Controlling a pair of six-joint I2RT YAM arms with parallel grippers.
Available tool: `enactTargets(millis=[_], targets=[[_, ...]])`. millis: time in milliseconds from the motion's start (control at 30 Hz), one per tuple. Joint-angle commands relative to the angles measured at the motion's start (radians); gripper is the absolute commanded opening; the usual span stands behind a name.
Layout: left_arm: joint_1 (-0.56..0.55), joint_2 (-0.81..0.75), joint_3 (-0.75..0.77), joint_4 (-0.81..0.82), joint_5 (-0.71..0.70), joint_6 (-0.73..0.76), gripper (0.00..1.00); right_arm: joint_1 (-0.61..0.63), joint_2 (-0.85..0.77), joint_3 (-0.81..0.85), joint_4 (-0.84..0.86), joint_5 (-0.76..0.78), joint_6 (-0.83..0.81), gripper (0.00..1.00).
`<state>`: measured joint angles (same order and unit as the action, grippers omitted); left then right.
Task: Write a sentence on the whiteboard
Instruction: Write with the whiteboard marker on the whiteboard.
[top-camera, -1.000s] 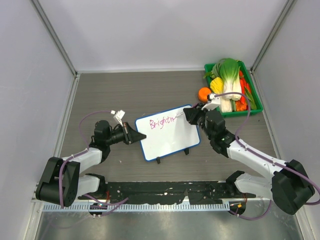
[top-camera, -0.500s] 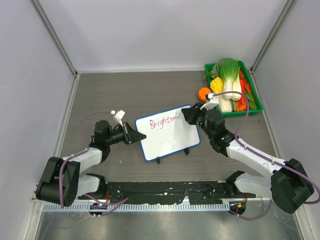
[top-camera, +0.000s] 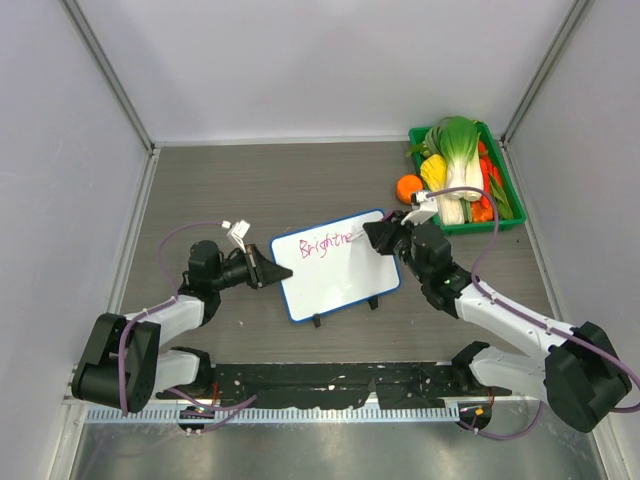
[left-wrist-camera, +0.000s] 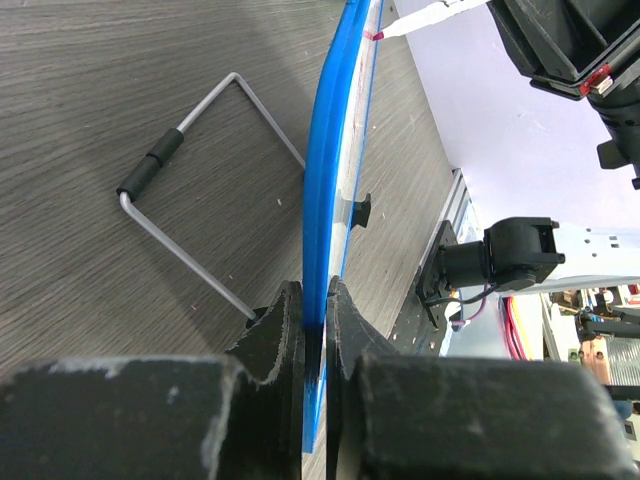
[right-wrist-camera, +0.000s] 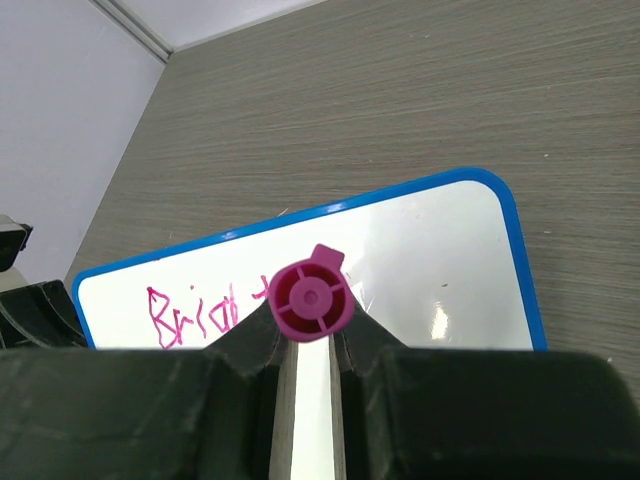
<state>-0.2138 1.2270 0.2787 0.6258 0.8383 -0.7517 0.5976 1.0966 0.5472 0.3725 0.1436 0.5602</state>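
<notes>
- Because the white marker with the pink end cap (right-wrist-camera: 312, 297) and the right gripper (top-camera: 372, 232) sit in front of it, the right wrist view hides the last letters of the pink handwritten sentence (top-camera: 327, 243). Only "Bri" and a little more shows there.
- From above the sentence is tiny. It looks like "Brightne", in one line along the 12 o'clock edge of the small white whiteboard with the thin blue frame (top-camera: 340, 280).
- The left wrist view sees the whiteboard edge-on, so its writing side cannot be seen there.
- The whiteboard sits tilted in the middle of the grey wood-look table (top-camera: 250, 180), with two small black feet (top-camera: 317, 321) at its 6 o'clock edge.
- The left gripper (top-camera: 280, 272) is closed tight on the blue frame at the board's 9 o'clock edge.
- The right gripper is closed around the marker at the board's 2 o'clock corner. The marker's tip meets the board at the end of the writing.
- A bent grey wire stand with a black sleeve (left-wrist-camera: 190, 130) rests on the table behind the board. Only the left wrist view shows it.
- A green plastic tray (top-camera: 513, 205) at the table's 2 o'clock is full of toy vegetables, among them a leafy green-and-white one, a yellow one and red ones.
- An orange ball (top-camera: 409, 187) sits at the tray's 9 o'clock side, near the right gripper.
</notes>
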Motion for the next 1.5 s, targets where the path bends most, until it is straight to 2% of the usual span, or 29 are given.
enactTargets(millis=[0,700,1200,1467], targets=[[0.002,0.023,-0.001,-0.057,-0.082,0.080,0.00,-0.004,-0.026,-0.015,-0.020,0.017,-0.006,0.01],[0.001,0.023,0.001,-0.058,-0.081,0.080,0.00,-0.005,-0.034,0.034,-0.020,0.079,-0.019,0.01],[0.002,0.011,0.001,-0.064,-0.074,0.081,0.00,-0.005,-0.191,0.065,-0.107,0.060,-0.023,0.01],[0.002,0.034,0.005,-0.054,-0.073,0.080,0.00,-0.013,-0.210,0.066,-0.164,0.062,-0.048,0.01]])
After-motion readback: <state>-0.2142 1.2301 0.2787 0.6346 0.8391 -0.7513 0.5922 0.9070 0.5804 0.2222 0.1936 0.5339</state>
